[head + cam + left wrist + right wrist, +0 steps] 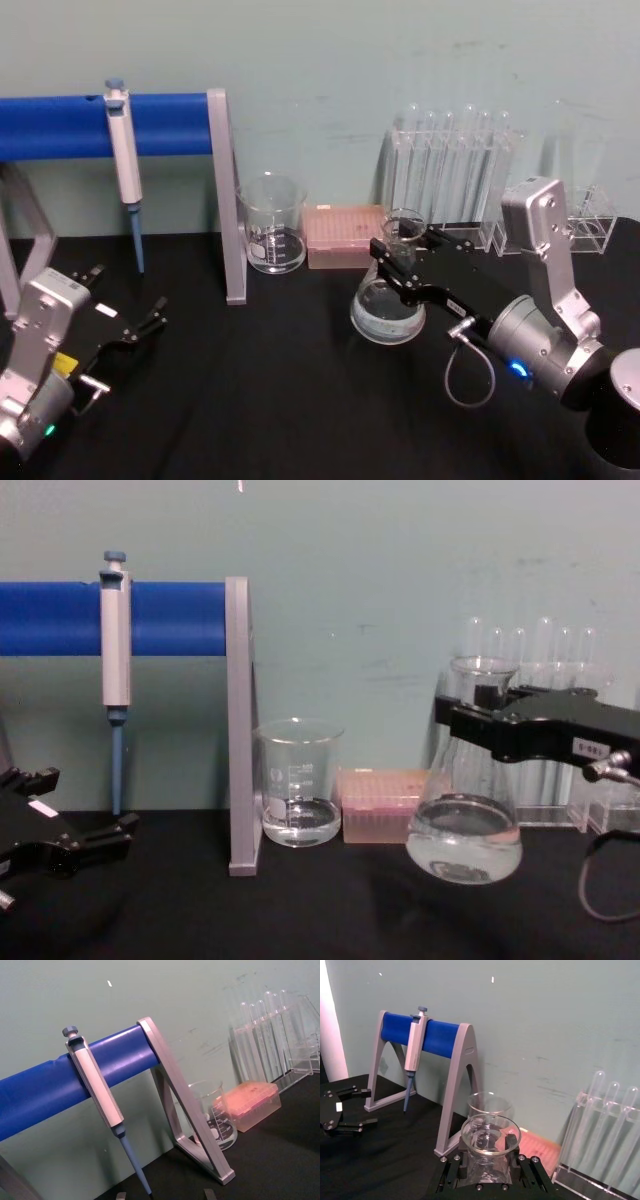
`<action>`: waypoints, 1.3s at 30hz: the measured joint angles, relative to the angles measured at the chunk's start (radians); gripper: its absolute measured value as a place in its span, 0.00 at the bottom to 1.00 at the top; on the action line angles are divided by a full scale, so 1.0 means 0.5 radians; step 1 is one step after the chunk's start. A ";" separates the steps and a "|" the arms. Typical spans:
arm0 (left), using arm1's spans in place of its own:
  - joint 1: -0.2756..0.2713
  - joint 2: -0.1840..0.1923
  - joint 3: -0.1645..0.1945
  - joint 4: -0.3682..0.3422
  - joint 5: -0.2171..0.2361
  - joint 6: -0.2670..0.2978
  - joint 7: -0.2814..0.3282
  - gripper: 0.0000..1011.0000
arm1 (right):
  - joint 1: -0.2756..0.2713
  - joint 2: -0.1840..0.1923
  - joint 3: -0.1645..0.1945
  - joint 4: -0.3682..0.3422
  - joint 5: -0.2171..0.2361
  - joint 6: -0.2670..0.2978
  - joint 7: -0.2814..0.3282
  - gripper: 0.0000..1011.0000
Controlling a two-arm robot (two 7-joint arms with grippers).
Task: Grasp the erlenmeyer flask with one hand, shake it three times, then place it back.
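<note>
Chest view: right gripper [478, 716] is clamped on the neck of the flask [463, 842], which appears lifted just clear of the table [330, 915] and holds liquid. Risk: smooth glass slipping between the jaws during shaking, or liquid sloshing out. Left gripper [128, 298] is idle at far left, its jaws apart.

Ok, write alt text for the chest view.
The black right hand clamps the neck of a tilted clear glass conical flask holding liquid. Behind stand a cylindrical glass beaker, a pink box and a blue-barred pipette stand; the black left hand sits open at left.
</note>
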 joint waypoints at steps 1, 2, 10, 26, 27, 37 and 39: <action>0.000 0.000 0.000 0.000 0.000 0.000 0.000 0.99 | 0.000 -0.002 -0.002 0.000 -0.002 0.001 0.000 0.45; 0.000 0.000 0.000 0.000 0.000 0.000 0.000 0.99 | 0.001 -0.007 -0.009 0.001 -0.006 0.003 0.001 0.45; 0.000 0.000 0.000 0.000 0.000 0.000 0.000 0.99 | 0.019 -0.017 -0.062 0.004 0.007 0.008 0.083 0.45; 0.000 0.000 0.000 0.000 0.000 0.000 0.000 0.99 | 0.104 0.053 -0.195 0.038 0.135 -0.021 0.323 0.45; 0.000 0.000 0.000 0.000 0.000 0.000 0.000 0.99 | 0.107 0.057 -0.200 0.040 0.142 -0.024 0.330 0.45; 0.000 0.000 0.000 0.000 0.000 0.000 0.000 0.99 | 0.169 0.099 -0.282 0.075 0.219 -0.070 0.440 0.45; 0.000 0.000 0.000 0.000 0.000 0.000 0.000 0.99 | 0.175 0.103 -0.292 0.078 0.228 -0.074 0.447 0.45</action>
